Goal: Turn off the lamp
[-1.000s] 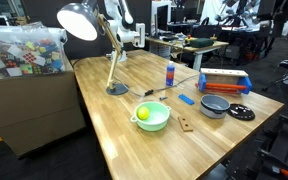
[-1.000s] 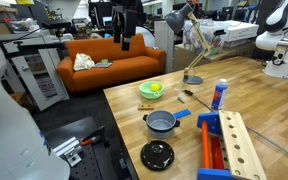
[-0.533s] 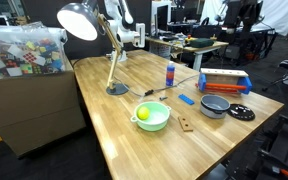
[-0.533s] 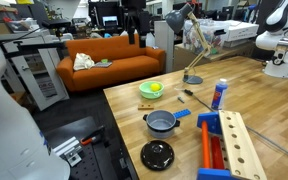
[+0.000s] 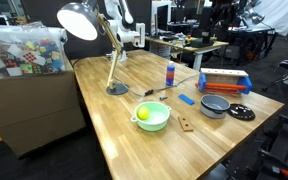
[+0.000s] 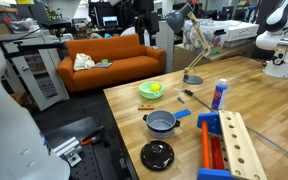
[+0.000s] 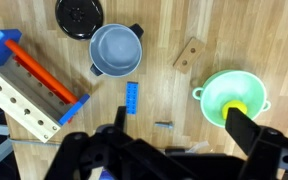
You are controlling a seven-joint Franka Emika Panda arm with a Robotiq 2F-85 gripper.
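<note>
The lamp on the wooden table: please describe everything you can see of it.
The lamp stands near a far corner of the table. Its silver-grey dome shade tilts down and glows white inside, so it looks on. A slanted light wooden arm joins a round dark base, which rests on the wood.

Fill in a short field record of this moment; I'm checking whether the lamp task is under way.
lamp: standing on the table, shade looks lit
gripper: open, above the table, holding nothing
green bowl: holds a yellow object
grey pot: uncovered, black lid lying beside it
task status: gripper not at the lamp
</note>
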